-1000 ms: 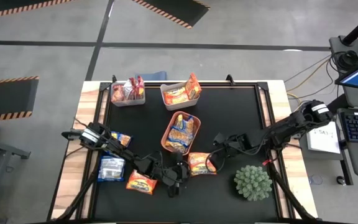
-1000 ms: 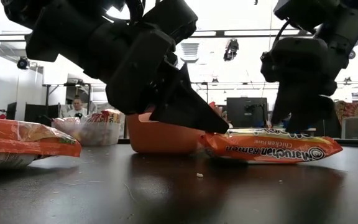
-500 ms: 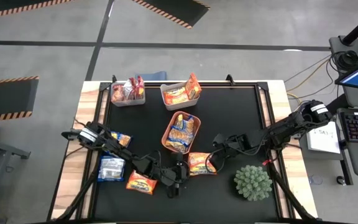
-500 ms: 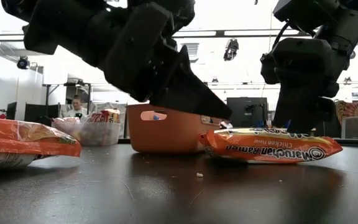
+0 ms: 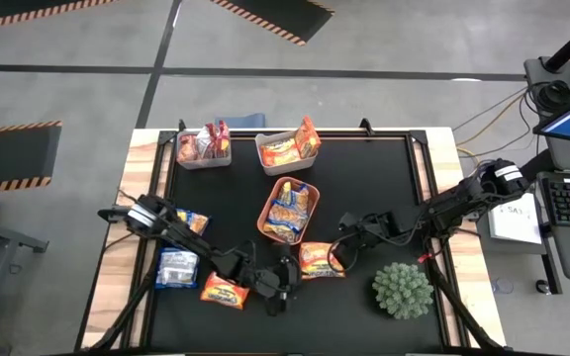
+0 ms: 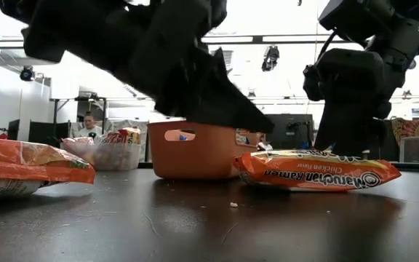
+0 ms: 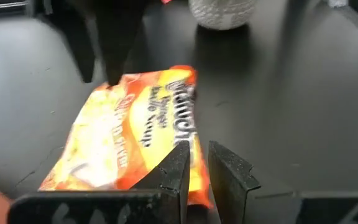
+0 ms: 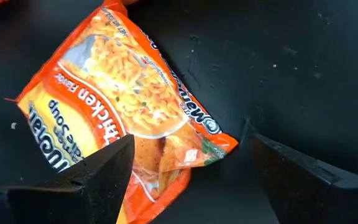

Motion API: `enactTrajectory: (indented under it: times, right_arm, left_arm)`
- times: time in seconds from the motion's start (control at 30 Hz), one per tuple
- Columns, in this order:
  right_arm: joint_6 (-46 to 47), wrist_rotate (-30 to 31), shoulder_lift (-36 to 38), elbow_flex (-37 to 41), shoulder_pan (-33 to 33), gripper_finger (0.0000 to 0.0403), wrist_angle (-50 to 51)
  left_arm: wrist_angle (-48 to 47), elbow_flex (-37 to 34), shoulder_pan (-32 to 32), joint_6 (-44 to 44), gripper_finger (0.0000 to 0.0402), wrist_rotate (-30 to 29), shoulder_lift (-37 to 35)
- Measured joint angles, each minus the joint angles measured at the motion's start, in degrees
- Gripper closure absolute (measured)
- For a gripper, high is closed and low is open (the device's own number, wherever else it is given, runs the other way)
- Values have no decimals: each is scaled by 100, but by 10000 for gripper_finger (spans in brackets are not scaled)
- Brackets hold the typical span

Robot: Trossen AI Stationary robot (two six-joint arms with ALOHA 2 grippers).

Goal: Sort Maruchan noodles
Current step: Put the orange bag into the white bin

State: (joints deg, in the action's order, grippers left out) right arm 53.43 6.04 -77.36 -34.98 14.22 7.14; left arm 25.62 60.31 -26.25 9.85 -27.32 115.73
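Working over the black table [image 5: 384, 188], largest things first: orange tray [image 5: 288, 210] mid-table with packets inside, two clear bins [image 5: 287, 150] at the far edge holding sorted noodles, green plant ball [image 5: 402, 289] near my right arm. Loose packets lie on the left side. Target packet [image 5: 320, 260], orange chicken ramen, lies flat just in front of the tray, between both arms. My right gripper [image 5: 345, 249] hangs at its right end with fingers [image 8: 98, 171] spread wide, straddling one short end; nothing pinched yet. Packet's long axis runs roughly left-right, toward my wrist, so I judge a straight descent then close. My left gripper [image 5: 283, 287], fingers pressed nearly together and empty, sits just beside the packet's left end. Right is better placed.
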Motion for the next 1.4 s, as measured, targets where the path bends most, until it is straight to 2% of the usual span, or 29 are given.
enactTrajectory:
  times: [0.1, 0.7, 1.13, 1.4]
  right_arm:
    - [104, -4, 0, 113, 0, 96, -133]
    - [251, -83, 16, 341, 0, 96, -657]
    - [300, -371, 731, 341, -26, 87, -235]
    - [259, -463, 549, 341, -24, 88, -681]
  left_arm:
    - [43, 0, -2, 67, 362, -181, 73]
    - [78, 9, -3, 461, 362, -225, 411]
    - [-200, 15, -8, 634, 362, -231, 411]
    - [-255, 9, -8, 669, 362, -222, 413]
